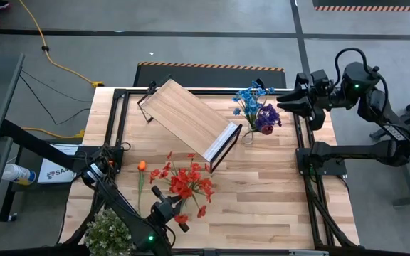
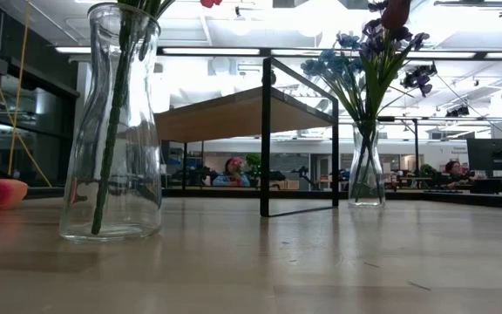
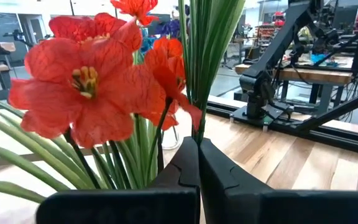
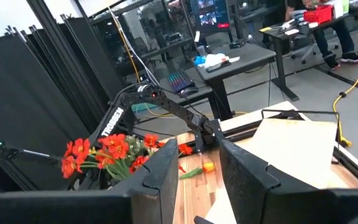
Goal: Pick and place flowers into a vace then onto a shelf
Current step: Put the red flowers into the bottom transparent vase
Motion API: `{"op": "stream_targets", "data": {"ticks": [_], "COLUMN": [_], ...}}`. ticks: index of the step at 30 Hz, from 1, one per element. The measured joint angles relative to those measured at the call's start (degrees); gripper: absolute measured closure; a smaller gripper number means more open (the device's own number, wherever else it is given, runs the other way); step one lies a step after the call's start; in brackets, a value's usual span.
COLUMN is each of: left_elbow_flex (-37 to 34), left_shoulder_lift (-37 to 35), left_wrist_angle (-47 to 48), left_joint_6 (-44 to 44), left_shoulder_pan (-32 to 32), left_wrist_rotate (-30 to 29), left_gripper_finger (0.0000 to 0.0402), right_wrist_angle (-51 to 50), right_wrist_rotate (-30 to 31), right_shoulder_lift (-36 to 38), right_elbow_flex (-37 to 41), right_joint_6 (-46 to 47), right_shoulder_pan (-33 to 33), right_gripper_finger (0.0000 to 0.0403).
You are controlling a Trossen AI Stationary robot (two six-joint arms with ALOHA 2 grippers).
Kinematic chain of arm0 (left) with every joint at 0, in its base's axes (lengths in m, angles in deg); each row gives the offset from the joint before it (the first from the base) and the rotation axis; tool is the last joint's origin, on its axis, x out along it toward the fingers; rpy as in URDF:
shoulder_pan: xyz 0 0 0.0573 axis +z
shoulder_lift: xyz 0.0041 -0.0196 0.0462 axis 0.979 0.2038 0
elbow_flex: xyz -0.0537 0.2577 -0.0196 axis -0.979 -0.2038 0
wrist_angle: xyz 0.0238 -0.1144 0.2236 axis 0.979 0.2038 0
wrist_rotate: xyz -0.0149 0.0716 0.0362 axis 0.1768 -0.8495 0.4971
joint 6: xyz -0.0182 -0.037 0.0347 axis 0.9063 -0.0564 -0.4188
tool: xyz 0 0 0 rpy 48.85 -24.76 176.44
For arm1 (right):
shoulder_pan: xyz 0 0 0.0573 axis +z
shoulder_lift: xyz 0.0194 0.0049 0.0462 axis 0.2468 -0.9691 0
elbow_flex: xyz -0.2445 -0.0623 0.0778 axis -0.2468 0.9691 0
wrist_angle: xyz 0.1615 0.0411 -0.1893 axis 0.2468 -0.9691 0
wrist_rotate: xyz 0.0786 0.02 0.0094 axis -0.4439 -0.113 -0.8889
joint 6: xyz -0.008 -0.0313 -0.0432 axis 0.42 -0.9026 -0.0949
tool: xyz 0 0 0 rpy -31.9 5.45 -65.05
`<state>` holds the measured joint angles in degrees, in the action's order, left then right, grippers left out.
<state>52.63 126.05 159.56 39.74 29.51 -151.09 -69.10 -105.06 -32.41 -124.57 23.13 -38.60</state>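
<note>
Left end effector (image 3: 197,171) pinches red flowers' (image 3: 89,87) stems, seen close up in left wrist view.

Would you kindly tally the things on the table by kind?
Glass vases: 2 (one with red flowers, one with blue and purple flowers)
Shelf: 1
Loose orange flower: 1
Bushy pale plant: 1
Total: 5

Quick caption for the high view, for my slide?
Left gripper shut beside red flowers; right gripper waits near the vase of blue flowers; shelf between.
</note>
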Motion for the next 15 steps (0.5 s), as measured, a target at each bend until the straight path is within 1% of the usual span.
{"op": "stream_targets", "data": {"ticks": [6,11,15], "left_elbow_flex": [-0.2,-0.2,-0.2], "left_shoulder_lift": [0.0,0.0,0.0], "left_wrist_angle": [0.0,-0.1,-1.0], "left_joint_6": [0.2,0.2,0.2], "left_shoulder_pan": [0.0,0.0,0.0], "left_wrist_rotate": [0.0,0.0,2.3], "left_gripper_finger": [0.0374,0.0374,0.0374], "right_wrist_angle": [2.5,2.5,2.5], "right_wrist_rotate": [0.0,0.0,0.0], "right_shoulder_lift": [0.0,0.0,0.0], "right_elbow_flex": [0.0,0.0,0.0], "right_joint_6": [0.0,0.0,0.0], "right_shoulder_pan": [0.0,0.0,0.0], "right_gripper_finger": [0.0292,0.0292,0.0292]}}
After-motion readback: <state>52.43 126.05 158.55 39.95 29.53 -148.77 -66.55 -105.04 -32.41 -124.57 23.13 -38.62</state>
